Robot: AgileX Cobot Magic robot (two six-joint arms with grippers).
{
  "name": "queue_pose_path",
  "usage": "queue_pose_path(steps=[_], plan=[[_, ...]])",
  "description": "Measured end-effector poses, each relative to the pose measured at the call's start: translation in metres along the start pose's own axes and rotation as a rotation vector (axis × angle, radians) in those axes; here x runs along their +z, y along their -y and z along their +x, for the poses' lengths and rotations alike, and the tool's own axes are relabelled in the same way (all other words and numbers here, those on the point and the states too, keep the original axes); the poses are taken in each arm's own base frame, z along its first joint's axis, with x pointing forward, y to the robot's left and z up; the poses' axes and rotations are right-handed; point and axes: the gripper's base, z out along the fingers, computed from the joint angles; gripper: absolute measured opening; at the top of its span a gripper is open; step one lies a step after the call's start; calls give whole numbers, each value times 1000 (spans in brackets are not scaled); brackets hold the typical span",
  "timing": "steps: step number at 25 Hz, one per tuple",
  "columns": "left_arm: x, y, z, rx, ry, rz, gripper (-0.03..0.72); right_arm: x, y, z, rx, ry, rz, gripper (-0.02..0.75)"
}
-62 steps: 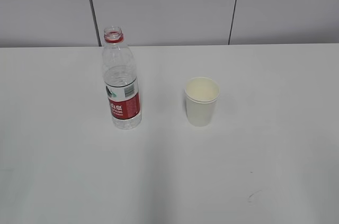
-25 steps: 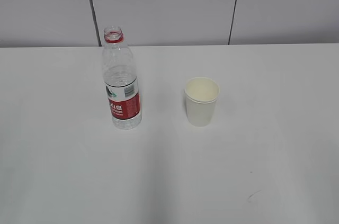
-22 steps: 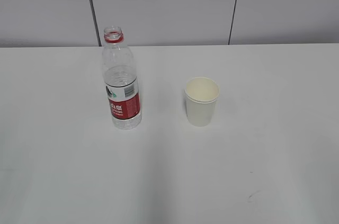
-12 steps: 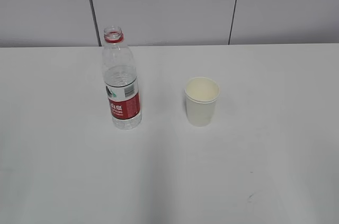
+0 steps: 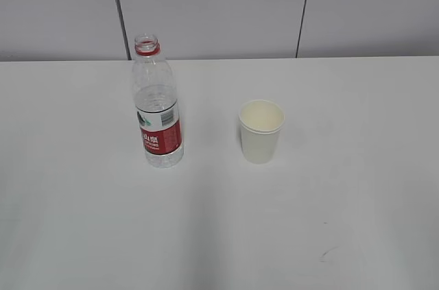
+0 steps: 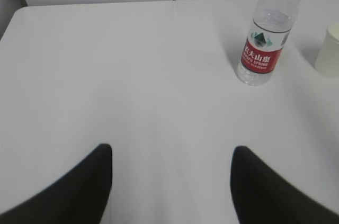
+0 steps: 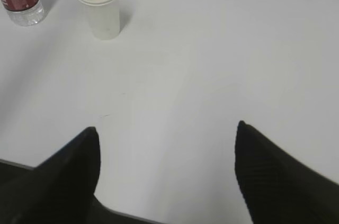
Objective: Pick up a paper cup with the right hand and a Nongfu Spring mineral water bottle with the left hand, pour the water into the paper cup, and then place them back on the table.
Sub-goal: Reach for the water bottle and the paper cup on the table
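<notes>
From the exterior view you have the Nongfu Spring mineral water bottle (image 5: 158,105) standing upright and uncapped on the table (image 5: 219,235), with the paper cup (image 5: 261,131) upright to its right, near but not touching. Neither arm shows here, so nothing has been lifted. The cup looks to hold no water, though its bottom is hard to read.

In the left wrist view the left hand (image 6: 172,181) hangs partly open and empty above the table, its fingers (image 6: 79,192) at the bottom edge. The bottle (image 6: 266,33) stands well ahead and to the right, the cup's side (image 6: 328,49) just showing at the frame edge. Watch your line: coming in from this side, a slanted approach could clip the bottle, and with no cap any tip spills water. A hard squeeze on thin plastic may also push water out the neck.

In the right wrist view the right hand (image 7: 167,171) is likewise parted and holding nothing, close to the table's near edge. The cup (image 7: 99,7) sits far ahead to the left, the bottle's base (image 7: 20,1) to the left of it. The cup is light; one finger nudging it first would likely slide or topple it, and an over-tight grip would crumple it.
</notes>
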Motion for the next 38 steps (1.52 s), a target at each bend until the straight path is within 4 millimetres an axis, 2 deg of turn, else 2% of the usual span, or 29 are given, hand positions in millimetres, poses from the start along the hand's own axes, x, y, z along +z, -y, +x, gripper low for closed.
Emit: queue_pose_path(steps=[8,15,20,28,32,38], plan=[[-1,-1,-11,18,123,-7,439,-1,3,-19,-38,176,28,590],[-2,-1,-25,22,262,-16,439,8,8,-34,-45,216,46,590],[6,-2,-34,20,262,-18,439,14,13,-46,-37,274,71,590],[22,-3,-49,17,264,-21,439,19,19,-53,-55,377,126,590],[26,-4,-53,14,270,-20,439,17,21,-57,-116,411,172,590],[35,-2,-52,-11,260,0,439,20,21,-65,-43,469,136,590]])
